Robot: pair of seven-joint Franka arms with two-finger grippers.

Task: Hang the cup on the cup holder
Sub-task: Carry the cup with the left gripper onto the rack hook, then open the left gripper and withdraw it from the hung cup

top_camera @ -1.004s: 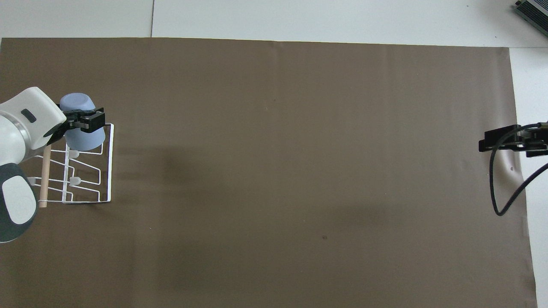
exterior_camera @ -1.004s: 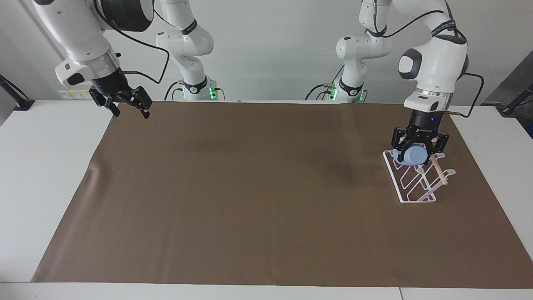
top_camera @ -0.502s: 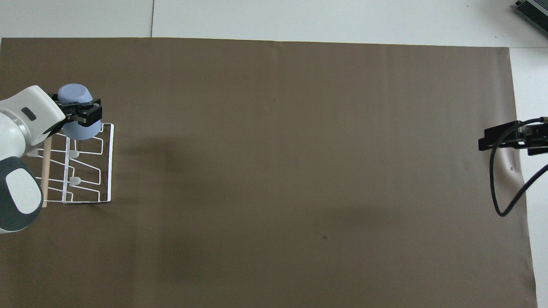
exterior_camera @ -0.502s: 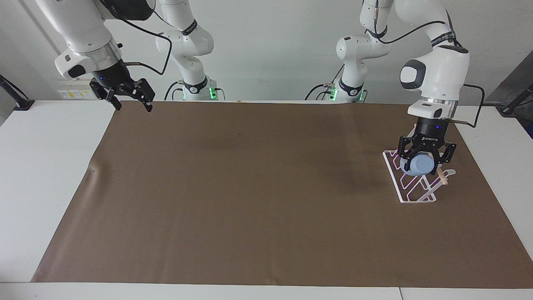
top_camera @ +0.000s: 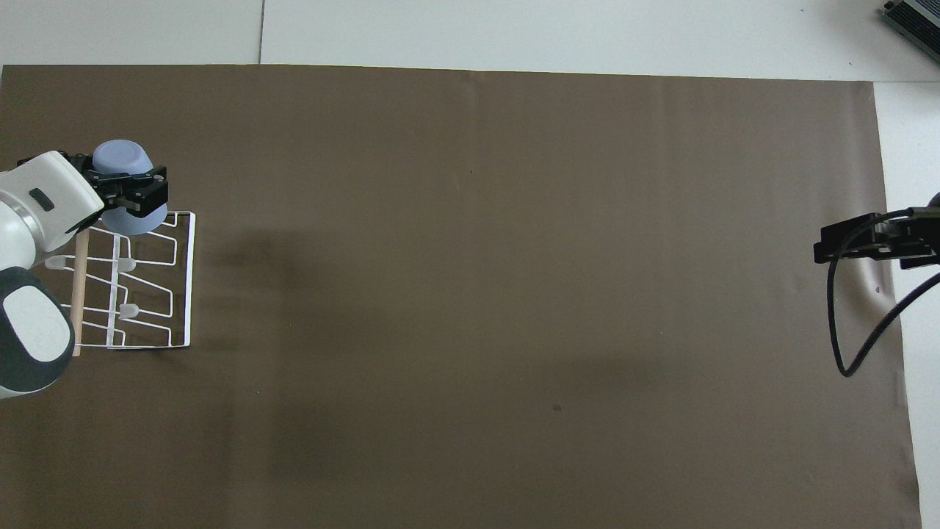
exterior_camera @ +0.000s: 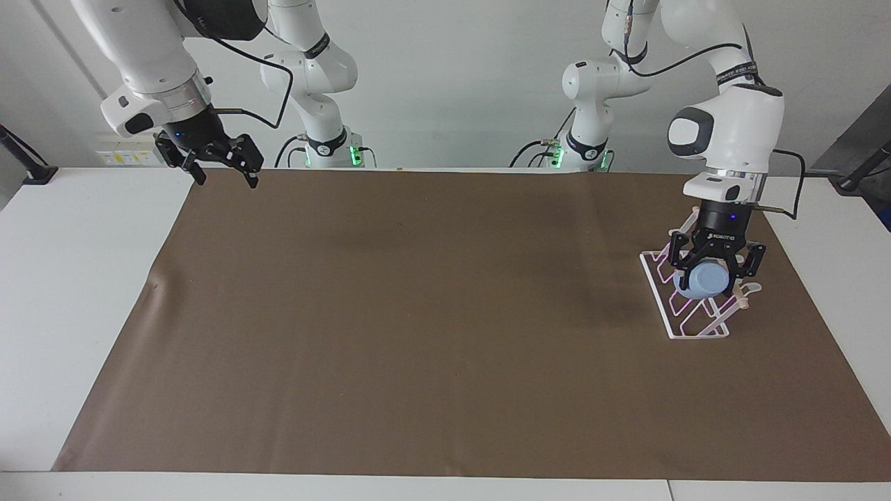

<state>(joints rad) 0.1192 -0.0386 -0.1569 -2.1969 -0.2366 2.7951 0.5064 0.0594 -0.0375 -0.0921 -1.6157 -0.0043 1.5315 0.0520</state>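
The left end effector is clamped on the light-blue cup, one black finger on each side of it. The cup lies tipped on its side in the grip, its narrower rounded base turned away from the robots and its mouth toward them. It is held over the white wire cup holder, at the end of the rack that is farther from the robots in the overhead view, where the cup overlaps the rack's last slanted loop prong and the left end effector grips it across the middle. Whether the cup already touches a prong cannot be told from either view.

The cup holder stands on the brown mat at the left arm's end of the table, close to the mat's edge there. Its rectangular base lies flat on the mat, its loops slant upward, and a light wooden dowel runs along its top, on the side toward the mat's edge; the dowel's tip shows just beside the cup.

The right end effector hangs in the air well apart from the cup holder, over the edge of the mat at the right arm's end, its fingers spread wide with nothing between them. In the overhead view it shows at the mat's edge with a black cable looping from it.
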